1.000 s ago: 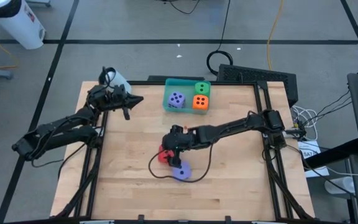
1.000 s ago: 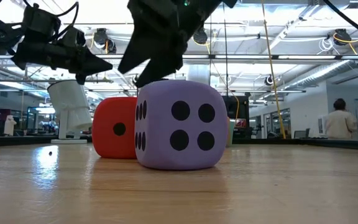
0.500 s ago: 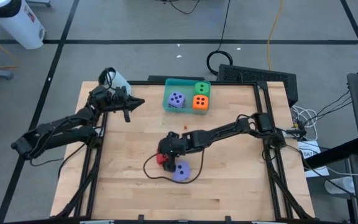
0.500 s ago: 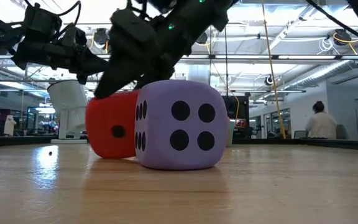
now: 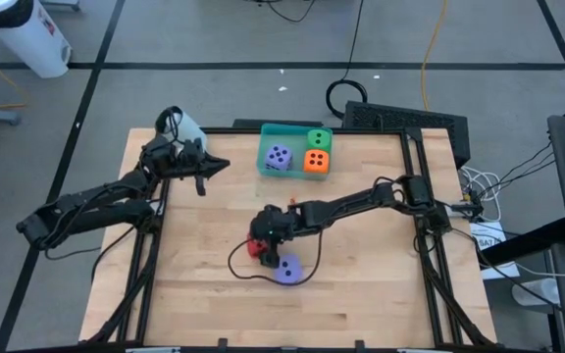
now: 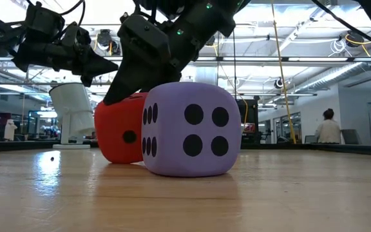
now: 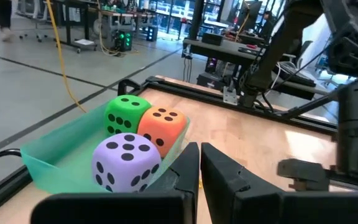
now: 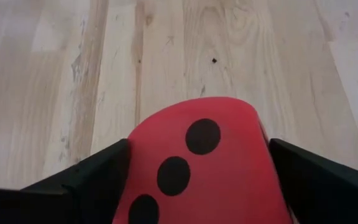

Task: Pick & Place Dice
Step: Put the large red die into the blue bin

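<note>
Red die (image 8: 197, 165) sitting mid-table, touching the purple die (image 5: 286, 269) just nearer; right gripper (image 5: 259, 238) straddling the red die, fingers spread, not yet clamped. Pick step. Next: squeeze, lift, carry to teal tray (image 5: 266, 147) beyond. Left gripper (image 7: 199, 163) clenched empty beside the tray.

Wooden table (image 5: 204, 245), red die (image 6: 118, 132), purple die (image 6: 192, 129), teal tray (image 5: 268, 147)

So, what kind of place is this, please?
Probably a robotics lab in a large open workshop. The wooden table carries two robot arms, the low view shows exposed ceiling pipes and workstations behind, and cables lie on the floor.
</note>
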Motion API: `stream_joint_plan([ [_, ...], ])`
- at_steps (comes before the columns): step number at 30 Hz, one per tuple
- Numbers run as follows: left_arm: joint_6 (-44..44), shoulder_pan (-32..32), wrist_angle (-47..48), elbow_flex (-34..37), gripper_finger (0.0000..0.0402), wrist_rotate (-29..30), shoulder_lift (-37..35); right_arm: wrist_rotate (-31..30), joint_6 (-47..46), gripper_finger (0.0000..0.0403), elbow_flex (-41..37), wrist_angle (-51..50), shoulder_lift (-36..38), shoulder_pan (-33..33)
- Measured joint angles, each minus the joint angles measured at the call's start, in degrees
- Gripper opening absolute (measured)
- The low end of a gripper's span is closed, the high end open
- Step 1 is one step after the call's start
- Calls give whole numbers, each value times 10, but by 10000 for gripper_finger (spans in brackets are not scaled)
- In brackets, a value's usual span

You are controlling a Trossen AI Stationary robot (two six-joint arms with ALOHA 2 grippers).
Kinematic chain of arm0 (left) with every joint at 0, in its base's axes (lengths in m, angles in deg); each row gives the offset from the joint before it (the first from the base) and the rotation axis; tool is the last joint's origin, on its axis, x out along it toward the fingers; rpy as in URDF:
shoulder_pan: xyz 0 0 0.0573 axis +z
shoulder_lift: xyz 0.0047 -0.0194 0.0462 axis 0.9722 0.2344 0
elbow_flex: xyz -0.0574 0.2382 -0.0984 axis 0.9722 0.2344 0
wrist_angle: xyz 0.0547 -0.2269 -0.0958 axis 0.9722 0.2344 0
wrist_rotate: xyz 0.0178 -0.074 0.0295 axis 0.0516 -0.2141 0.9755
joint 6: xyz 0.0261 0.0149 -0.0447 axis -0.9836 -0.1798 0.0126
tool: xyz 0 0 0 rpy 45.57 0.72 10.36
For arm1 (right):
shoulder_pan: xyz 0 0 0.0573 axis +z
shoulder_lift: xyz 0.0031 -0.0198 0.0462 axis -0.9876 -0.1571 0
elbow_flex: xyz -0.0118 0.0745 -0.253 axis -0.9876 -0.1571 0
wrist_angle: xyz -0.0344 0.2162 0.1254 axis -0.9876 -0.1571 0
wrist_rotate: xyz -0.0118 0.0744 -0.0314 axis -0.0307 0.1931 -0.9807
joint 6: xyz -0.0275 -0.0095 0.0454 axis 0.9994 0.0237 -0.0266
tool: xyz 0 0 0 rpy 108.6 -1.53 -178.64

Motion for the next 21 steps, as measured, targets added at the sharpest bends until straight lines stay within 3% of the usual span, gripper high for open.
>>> stream_joint_plan([
  [14,2,-40,15,0,24,-1,0,-5,56,219,-1,36,8,-15],
  [21,1,-53,19,0,24,0,0,-2,66,196,-1,28,17,-27],
])
